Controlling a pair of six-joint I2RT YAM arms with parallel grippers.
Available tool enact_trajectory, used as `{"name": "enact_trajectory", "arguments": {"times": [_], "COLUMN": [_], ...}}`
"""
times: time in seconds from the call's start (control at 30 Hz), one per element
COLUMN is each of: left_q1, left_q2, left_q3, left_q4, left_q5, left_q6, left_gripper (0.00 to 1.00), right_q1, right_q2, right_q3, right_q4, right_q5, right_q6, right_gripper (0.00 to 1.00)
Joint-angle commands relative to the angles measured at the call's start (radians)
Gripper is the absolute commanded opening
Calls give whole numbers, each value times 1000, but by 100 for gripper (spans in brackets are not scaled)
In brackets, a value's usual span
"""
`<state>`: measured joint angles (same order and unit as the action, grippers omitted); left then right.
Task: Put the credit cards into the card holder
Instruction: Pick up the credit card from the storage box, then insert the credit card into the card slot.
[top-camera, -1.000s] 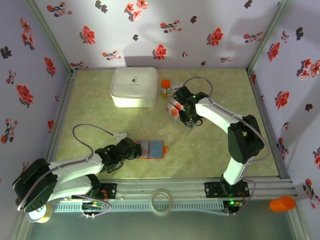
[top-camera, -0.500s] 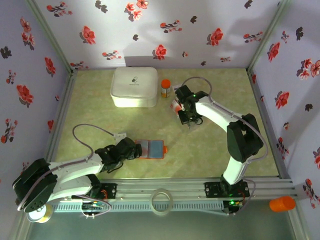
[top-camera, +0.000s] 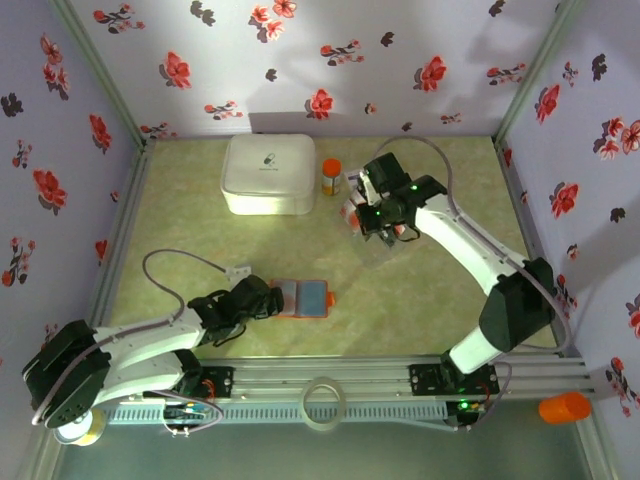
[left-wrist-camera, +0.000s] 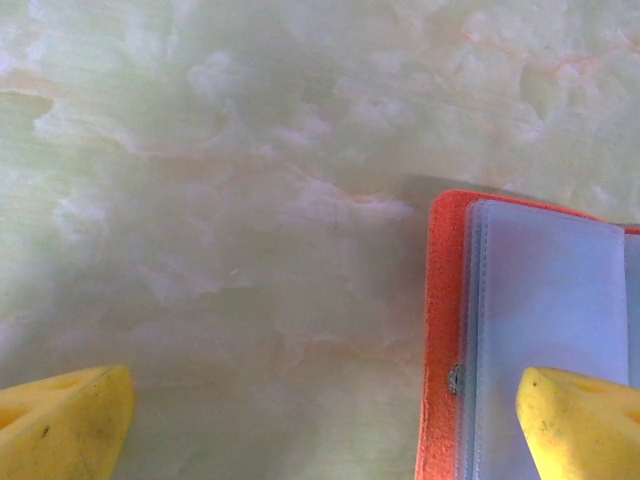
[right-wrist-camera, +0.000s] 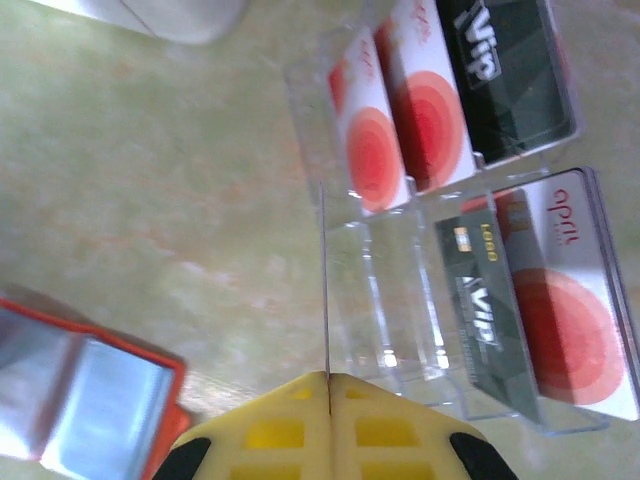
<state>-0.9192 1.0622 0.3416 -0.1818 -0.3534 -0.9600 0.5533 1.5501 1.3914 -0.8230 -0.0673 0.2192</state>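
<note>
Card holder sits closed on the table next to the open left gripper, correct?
Not quite: the card holder lies open, its light blue inside facing up, as the left wrist view shows. It does sit on the table beside the open left gripper.

On the worktop (top-camera: 430, 300) the card holder (top-camera: 303, 297) lies open just 7 o'clock of the middle, the box (top-camera: 267, 174) sits back at 11 o'clock with the small bottle (top-camera: 331, 176) at its 3 o'clock, and the credit cards (right-wrist-camera: 440, 80) sit in a rack (right-wrist-camera: 375, 290) at 1 o'clock, well apart from the holder.
</note>
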Motion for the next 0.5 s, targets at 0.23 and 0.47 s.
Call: {"name": "enact_trajectory", "arguments": {"times": [0.23, 0.47], "left_q1": [-6, -6], "left_q2": [-74, -75], "left_q3": [-2, -7], "left_q4": [-110, -67], "left_q5": [-16, -49], "left_q6": [-20, -9], "left_gripper": [99, 99], "right_q1": [223, 350], "right_q2": [38, 87], "right_q3": [-101, -128], "right_q4": [234, 239], "right_q5": [-140, -102], "right_q6": [244, 239], "right_gripper": [0, 0]}}
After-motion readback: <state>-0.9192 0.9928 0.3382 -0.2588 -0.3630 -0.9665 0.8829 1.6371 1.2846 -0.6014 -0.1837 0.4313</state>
